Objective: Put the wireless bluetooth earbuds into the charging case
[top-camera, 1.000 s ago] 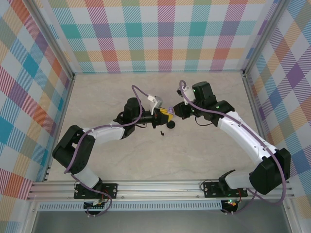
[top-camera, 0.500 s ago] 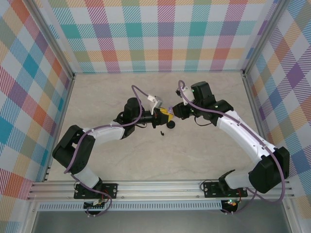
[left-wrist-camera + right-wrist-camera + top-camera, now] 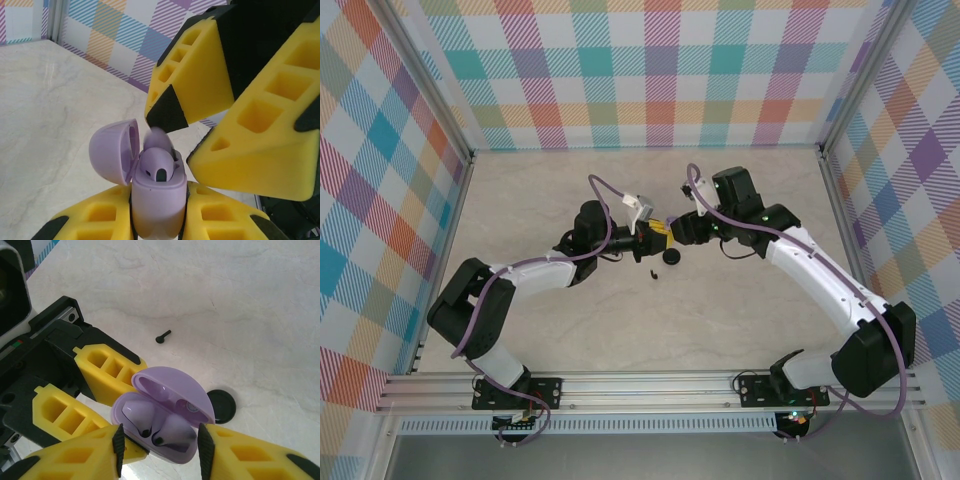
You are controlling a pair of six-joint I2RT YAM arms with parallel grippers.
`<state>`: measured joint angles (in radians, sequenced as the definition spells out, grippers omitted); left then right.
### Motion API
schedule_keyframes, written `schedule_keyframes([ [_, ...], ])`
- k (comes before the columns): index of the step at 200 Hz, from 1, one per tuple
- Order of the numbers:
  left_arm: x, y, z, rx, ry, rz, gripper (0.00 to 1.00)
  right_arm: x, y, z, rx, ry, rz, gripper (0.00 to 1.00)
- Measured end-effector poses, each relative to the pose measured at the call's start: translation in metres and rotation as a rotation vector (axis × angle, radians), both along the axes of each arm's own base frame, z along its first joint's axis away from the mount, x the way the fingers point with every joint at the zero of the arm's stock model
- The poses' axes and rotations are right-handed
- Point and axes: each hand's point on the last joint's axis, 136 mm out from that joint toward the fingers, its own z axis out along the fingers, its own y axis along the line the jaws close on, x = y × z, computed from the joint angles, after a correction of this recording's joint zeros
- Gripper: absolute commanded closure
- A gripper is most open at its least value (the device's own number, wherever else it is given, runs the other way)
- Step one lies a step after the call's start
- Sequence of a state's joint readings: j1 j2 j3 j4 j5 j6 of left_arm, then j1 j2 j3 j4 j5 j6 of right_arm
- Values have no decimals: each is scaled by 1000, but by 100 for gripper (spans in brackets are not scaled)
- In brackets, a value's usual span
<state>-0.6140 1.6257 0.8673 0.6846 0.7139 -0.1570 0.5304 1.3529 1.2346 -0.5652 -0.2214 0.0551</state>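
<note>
Two lilac buds (image 3: pixel 141 417) seen in open case (image 3: pixel 172 390), clamped by left gripper (image 3: pixel 157 220); right gripper (image 3: pixel 160 450) spread just above; black bud (image 3: pixel 163 336) upper centre, stem diagonal.

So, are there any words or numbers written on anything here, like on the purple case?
No text here can be read.
lilac case: a small round mark inside its lid, too blurred to read.
black round case: no writing shows on it.

table (image 3: pixel 740 300): pale marble | lying on it: black earbud (image 3: pixel 653 272) | black round case (image 3: pixel 671 257), just beside the bud
</note>
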Motion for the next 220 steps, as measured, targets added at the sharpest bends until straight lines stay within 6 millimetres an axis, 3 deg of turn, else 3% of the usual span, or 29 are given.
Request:
schedule_keyframes([
  [79,-1,1,3,-4,-7,1,100,-1,-2,7,12,-6,-14,45],
  [103,-1,2,8,-1,-25,7,100,3,-16,10,-20,-11,-101,45],
  [141,-8,7,31,-24,-80,4,100,16,-45,24,-29,-28,-233,45],
  [182,-20,10,51,-51,-127,-30,100,27,-69,20,-15,14,-300,50],
  [220,-31,9,57,-65,-131,-84,100,28,-58,15,63,74,-219,59],
])
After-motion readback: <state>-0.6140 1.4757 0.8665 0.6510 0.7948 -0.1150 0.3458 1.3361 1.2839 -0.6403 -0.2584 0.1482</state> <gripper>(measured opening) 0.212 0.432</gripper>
